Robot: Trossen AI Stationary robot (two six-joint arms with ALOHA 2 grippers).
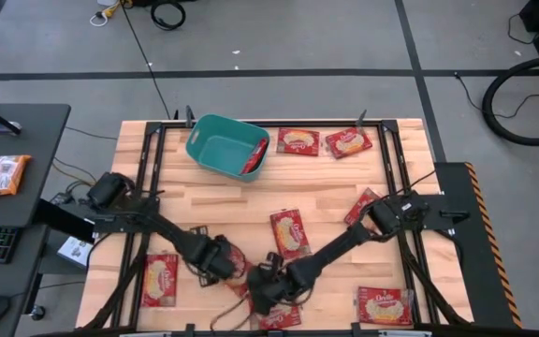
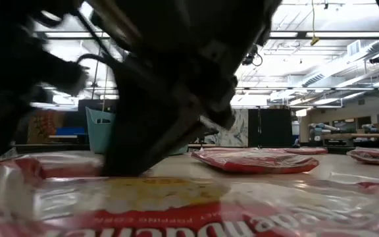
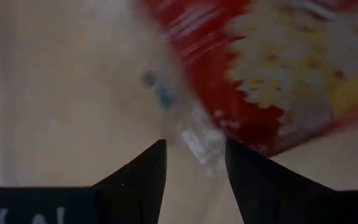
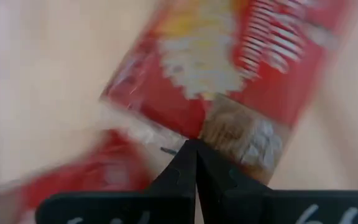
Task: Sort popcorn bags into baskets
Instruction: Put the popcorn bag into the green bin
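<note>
I have both dark arms reaching in from the left and right sides of the pale wooden slatted table (image 1: 344, 187). My left gripper (image 3: 194, 163) stands partly open, its fingers straddling the crinkled clear corner of a flat red popcorn bag with a cream-yellow oval (image 3: 278, 68); the jaws are not closed on it. My right gripper (image 4: 195, 163) is pinched fully shut, its tips at the edge of another red popcorn bag (image 4: 229, 56). The teal plastic rounded tub (image 1: 225, 144) sits toward the far edge with one red packet (image 1: 254, 159) leaning inside. More red bags lie scattered flat across the table.
</note>
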